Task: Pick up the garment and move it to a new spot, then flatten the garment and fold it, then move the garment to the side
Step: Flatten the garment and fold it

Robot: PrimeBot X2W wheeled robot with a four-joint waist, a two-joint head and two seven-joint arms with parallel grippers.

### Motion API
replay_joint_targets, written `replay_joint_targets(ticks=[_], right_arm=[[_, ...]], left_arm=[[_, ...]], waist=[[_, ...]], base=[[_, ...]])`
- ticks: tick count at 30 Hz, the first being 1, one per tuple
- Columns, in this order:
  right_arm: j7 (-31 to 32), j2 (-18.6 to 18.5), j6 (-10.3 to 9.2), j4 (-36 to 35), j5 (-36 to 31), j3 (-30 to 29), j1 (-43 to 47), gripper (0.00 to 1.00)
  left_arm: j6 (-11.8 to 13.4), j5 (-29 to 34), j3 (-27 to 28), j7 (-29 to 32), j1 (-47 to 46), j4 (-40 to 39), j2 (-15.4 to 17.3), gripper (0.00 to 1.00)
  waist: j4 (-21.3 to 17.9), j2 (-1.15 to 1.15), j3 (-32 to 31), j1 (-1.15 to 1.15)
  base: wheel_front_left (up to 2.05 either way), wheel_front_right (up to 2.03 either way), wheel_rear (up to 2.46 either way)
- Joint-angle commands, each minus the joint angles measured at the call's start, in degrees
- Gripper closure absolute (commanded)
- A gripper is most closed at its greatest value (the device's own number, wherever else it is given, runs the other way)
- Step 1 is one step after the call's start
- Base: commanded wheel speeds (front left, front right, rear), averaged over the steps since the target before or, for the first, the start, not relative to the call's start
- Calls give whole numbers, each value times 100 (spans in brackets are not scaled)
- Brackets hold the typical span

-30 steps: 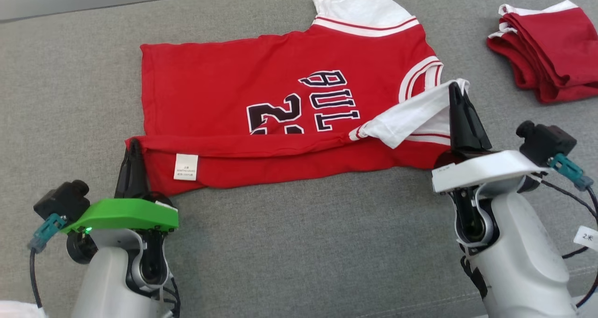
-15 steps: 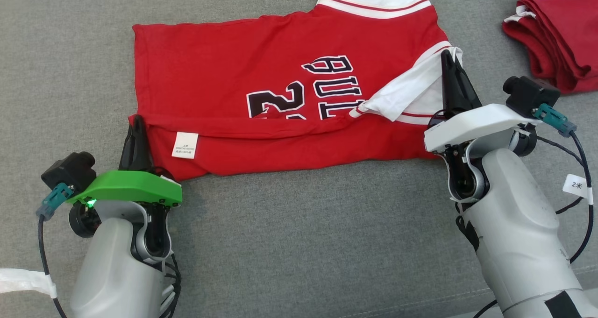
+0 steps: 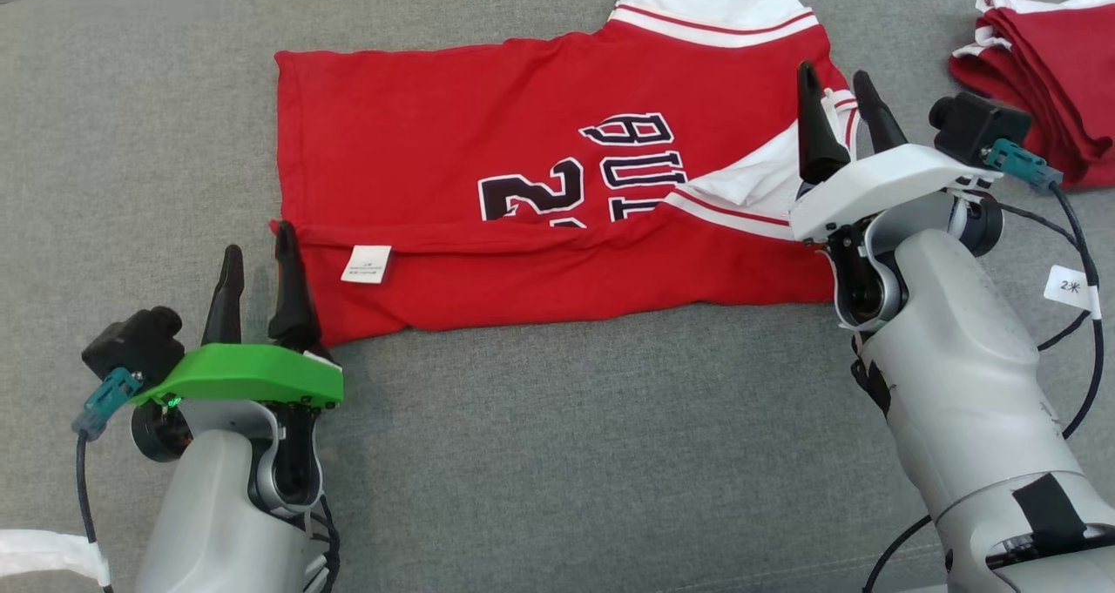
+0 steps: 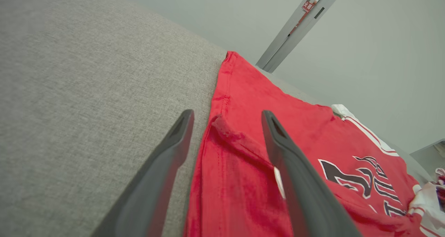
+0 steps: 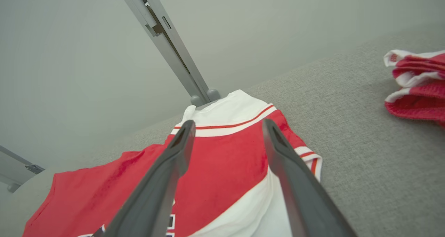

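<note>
So the grey surface (image 3: 557, 454) has the jersey (image 3: 435, 140) spread over its far half. The long axis runs left to right, with the collar end toward the right edge. The near long edge is folded over in a strip (image 3: 566, 279).

Left gripper (image 3: 257, 240) sits at the jersey's near-left corner, and right gripper (image 3: 834, 75) is over the white sleeve (image 3: 749, 171). Both have fingers spread and are holding nothing.

Each arm is nearest its own end, so I'd guess the next fold needs both.
</note>
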Motion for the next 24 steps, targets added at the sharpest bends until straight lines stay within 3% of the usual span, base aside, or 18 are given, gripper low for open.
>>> replay_joint_targets(ticks=[1, 10, 20, 24], right_arm=[[-16, -17, -2, 1, -75, -45, -93, 0], [-16, -17, -2, -524, -770, -268, 333, 0], [-1, -18, -2, -1037, -1371, -173, 1282, 0], [287, -22, -2, -1269, -1549, -7, 1575, 0]], left_arm=[[-48, 38, 46, -24, 125, -107, -9, 0], [31, 54, 4, 365, 829, -676, 212, 0], [527, 60, -242, 1680, 1288, -940, 448, 0], [725, -59, -264, 2134, 1232, -871, 444, 0]], waist=[[25, 0, -66, 0], [40, 0, -478, 0], [-36, 0, -923, 0], [-163, 0, -934, 0]], base=[[0, 0, 0], [0, 0, 0], [0, 0, 0], [0, 0, 0]])
